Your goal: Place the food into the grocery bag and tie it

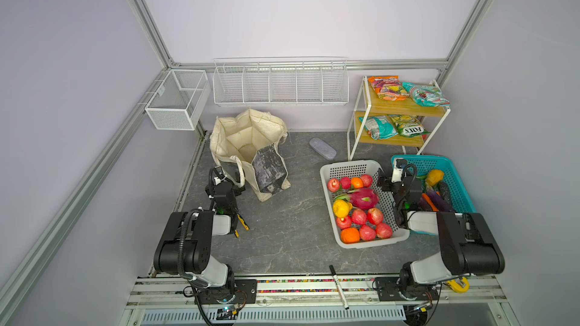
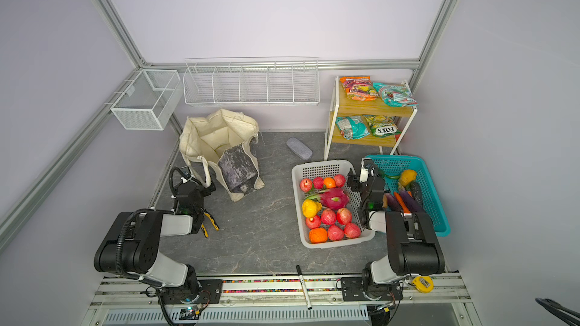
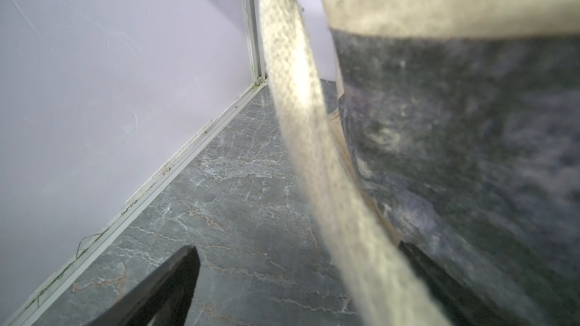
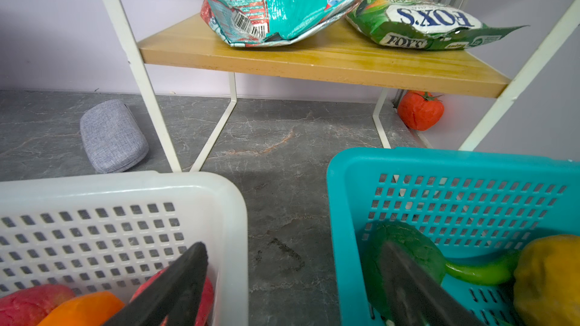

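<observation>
Grocery bag (image 1: 248, 142) stands open at the table's (image 1: 282, 239) far-left corner; food (image 1: 364, 197) fills the white basket (image 1: 351, 164). Left gripper (image 3: 298, 247) straddles a bag handle (image 3: 292, 89), and right gripper (image 4: 293, 244) hovers at the basket's rim. Both are wide open and empty. Loading appears unstarted; lower your right gripper onto one fruit.

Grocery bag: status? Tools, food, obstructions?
Left tool open around bag handle. Right tool open, empty, above gap between white basket and teal basket. Grocery bag upright, looks empty; food in baskets. Nothing in the way.
</observation>
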